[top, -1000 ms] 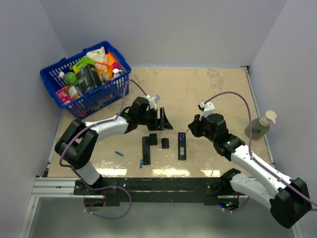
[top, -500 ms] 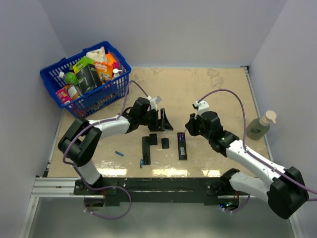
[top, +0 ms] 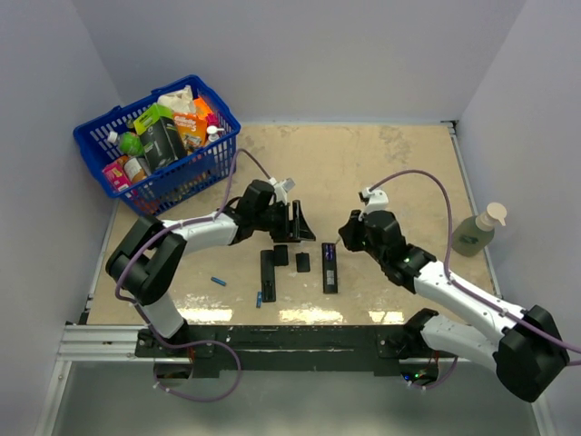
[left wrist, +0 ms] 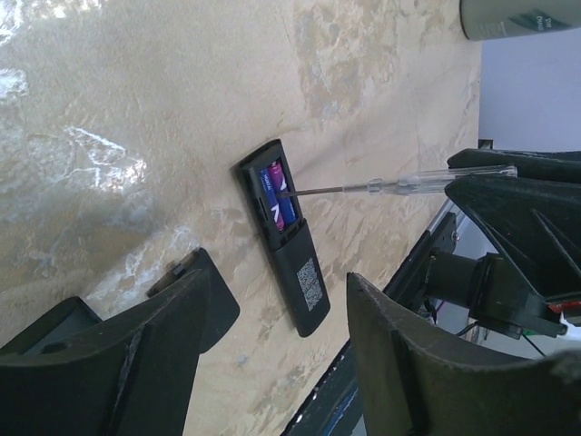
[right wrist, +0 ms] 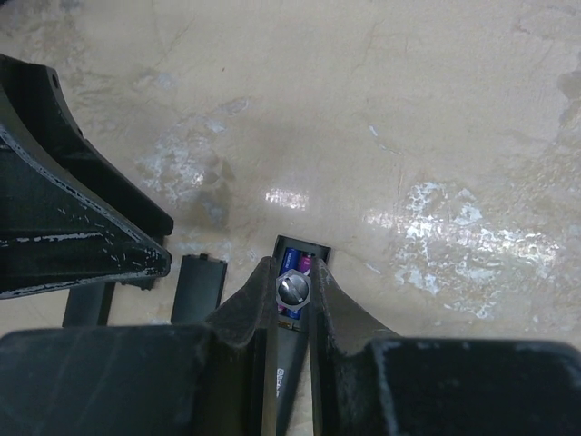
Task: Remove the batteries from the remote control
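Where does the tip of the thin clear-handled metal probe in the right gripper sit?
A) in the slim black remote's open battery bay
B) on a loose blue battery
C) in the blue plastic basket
A: in the left wrist view the thin metal probe ends on the blue and purplish batteries inside the open bay of the slim black remote.

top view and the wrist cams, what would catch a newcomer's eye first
The right fingers pinch a thin screwdriver, its tip poking into the open remote at the table's near middle, where blue and purplish batteries sit. A blue basket crammed with groceries stands at the far left corner.
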Controlling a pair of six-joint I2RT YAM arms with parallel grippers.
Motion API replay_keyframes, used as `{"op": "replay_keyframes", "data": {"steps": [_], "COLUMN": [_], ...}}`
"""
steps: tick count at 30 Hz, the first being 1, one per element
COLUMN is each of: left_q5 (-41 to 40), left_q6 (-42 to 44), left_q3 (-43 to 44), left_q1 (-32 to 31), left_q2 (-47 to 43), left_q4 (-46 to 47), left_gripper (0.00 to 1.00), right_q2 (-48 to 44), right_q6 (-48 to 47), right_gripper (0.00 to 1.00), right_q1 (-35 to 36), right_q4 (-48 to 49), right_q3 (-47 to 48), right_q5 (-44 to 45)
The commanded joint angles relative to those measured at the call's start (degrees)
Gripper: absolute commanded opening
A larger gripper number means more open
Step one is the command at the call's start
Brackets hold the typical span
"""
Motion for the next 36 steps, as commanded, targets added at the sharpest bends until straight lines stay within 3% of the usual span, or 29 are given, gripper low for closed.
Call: {"op": "replay_keyframes", "data": {"steps": [1, 7, 18, 36], "left_q5": [-0.25, -0.34, 2.56, 3.7], "left_q6": [1.2, 1.47, 0.68, 2.69], "left_q3": [-1.49, -1.4, 1.76, 5.89], "left_q1": [0.92, 0.92, 0.48, -0.14], "left_q2": [-1.84, -0.62, 5.88, 14.06], "left_q4": [1.25, 2.12, 4.41, 4.41], "left_gripper": [0.65, 0.61, 0.41, 0.33], "right_q2": [-2.07, -5.49, -7.7, -13.06], "right_q6": [6.16, 5.55, 3.7, 7.31], "right_gripper": [0.0, 0.0, 0.0, 0.0], "right_q1": [1.81, 2.34, 2.51, 2.42], "right_q4": [4.7, 13.14, 11.31, 12.28], "right_q3": [-3.88, -9.42, -10.74, -14.43], "right_q5": [0.98, -4.47, -2.98, -0.08]}}
